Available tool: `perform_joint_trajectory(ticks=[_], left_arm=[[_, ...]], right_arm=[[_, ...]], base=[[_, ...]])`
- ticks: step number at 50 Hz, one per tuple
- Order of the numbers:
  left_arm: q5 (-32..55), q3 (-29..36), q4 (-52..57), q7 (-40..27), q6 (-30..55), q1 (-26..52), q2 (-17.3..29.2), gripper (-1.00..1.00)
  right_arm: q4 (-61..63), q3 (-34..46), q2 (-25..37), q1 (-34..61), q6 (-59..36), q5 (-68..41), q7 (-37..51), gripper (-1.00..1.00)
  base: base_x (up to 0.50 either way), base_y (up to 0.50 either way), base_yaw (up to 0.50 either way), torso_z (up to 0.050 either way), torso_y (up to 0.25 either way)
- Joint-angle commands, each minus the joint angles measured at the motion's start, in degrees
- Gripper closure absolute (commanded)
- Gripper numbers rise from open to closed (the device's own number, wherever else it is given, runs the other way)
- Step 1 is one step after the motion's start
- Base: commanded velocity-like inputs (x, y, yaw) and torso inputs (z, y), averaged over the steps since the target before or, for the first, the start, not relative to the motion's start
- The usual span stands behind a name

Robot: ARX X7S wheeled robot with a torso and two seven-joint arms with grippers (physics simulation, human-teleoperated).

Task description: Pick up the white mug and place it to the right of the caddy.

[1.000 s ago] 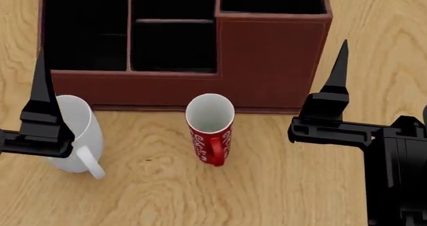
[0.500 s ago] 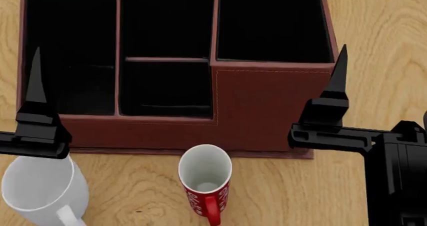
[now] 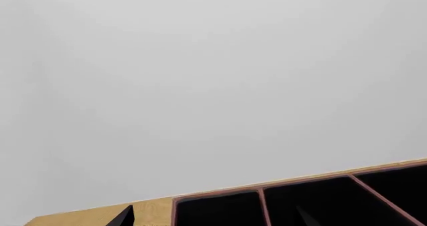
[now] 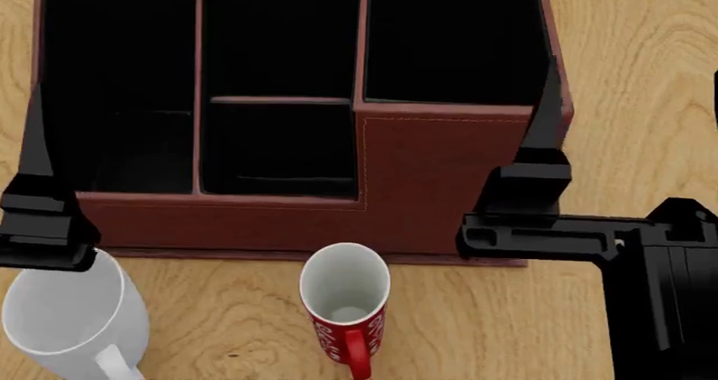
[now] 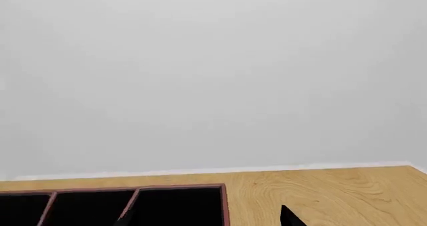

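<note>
A: Item one, the white mug [image 4: 65, 323]?
B: Stood upright on the wooden table [image 4: 628, 77], at the caddy's front left corner, handle toward the camera. Nothing gripped it.
A: The caddy [image 4: 443, 182]?
B: Reddish-brown, black-lined compartments, behind both mugs. A red mug [image 4: 345, 308] stood just before its front wall.
A: Left gripper [image 4: 39, 199]?
B: Above the white mug's rim; both fingertips showed, well apart, so it was open.
A: Right gripper [image 4: 539, 153]?
B: Over the caddy's right front corner, empty; likewise open.
</note>
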State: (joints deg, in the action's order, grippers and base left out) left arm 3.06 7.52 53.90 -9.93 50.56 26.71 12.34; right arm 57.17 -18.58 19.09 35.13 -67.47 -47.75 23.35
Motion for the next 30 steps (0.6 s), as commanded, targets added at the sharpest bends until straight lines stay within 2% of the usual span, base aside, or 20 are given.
perform_joint_trajectory(ticks=[1,6,8,9,11,13,14,16,17,18,22,24,30], left_arm=[[0.3,-1.9,2.7,-0.6,1.9,-1.5,0.9,-1.0],[1.2,-5.3,5.9,-0.7,3.8,-3.0,1.2,-1.0],[3.9,-7.2,6.1,-3.8,2.5,-4.2,3.5,-1.0],[10.5,-8.1,6.1,-9.9,1.1,-4.8,7.8,-1.0],[27.7,-5.8,6.1,-27.1,-5.3,-4.8,23.7,-1.0],[42.2,-0.2,6.1,-44.3,-15.3,-4.3,38.4,-1.0],[44.1,2.5,6.1,-51.9,-19.3,-4.1,43.0,-1.0],[47.2,7.2,6.1,-58.7,-26.2,-2.8,50.8,-1.0],[48.1,10.8,6.1,-63.0,-31.5,-2.3,56.9,-1.0],[45.8,14.7,6.1,-66.4,-37.7,-4.2,61.6,-1.0],[40.0,27.1,6.1,-75.5,-53.4,-4.4,74.4,-1.0],[37.9,29.1,6.1,-78.1,-57.3,-5.6,77.6,-1.0],[36.6,29.8,6.1,-80.0,-56.3,-6.3,77.6,-1.0]], right_arm=[[1.3,-0.7,5.2,11.1,-6.9,-37.5,25.8,-1.0],[0.6,5.1,4.1,15.5,-7.2,-43.5,31.9,-1.0],[0.2,6.7,3.0,16.1,-7.6,-42.8,31.7,-1.0],[0.0,7.4,2.4,16.3,-7.8,-42.3,31.4,-1.0],[-0.6,8.9,1.4,16.4,-8.2,-41.8,31.2,-1.0],[-1.5,11.0,0.2,17.0,-8.8,-41.9,31.8,-1.0],[-1.5,11.6,-0.2,17.3,-8.9,-41.8,31.5,-1.0],[-2.0,13.8,-1.4,18.2,-9.6,-41.7,31.8,-1.0],[-2.2,14.5,-1.7,18.3,-9.8,-41.6,31.7,-1.0],[-2.2,15.6,-2.5,18.4,-10.1,-40.8,30.9,-1.0],[-2.6,19.3,-4.5,17.7,-11.4,-37.3,28.2,-1.0],[-4.0,21.0,-5.7,17.1,-11.6,-38.5,28.8,-1.0],[-6.1,26.5,-8.2,17.9,-13.5,-38.4,30.8,-1.0]], base=[[0.0,0.0,0.0,0.0,0.0],[0.0,0.0,0.0,0.0,0.0],[0.0,0.0,0.0,0.0,0.0],[0.0,0.0,0.0,0.0,0.0],[0.0,0.0,0.0,0.0,0.0],[0.0,0.0,0.0,0.0,0.0],[0.0,0.0,0.0,0.0,0.0],[0.0,0.0,0.0,0.0,0.0],[0.0,0.0,0.0,0.0,0.0],[0.0,0.0,0.0,0.0,0.0],[0.0,0.0,0.0,0.0,0.0],[0.0,0.0,0.0,0.0,0.0],[0.0,0.0,0.0,0.0,0.0]])
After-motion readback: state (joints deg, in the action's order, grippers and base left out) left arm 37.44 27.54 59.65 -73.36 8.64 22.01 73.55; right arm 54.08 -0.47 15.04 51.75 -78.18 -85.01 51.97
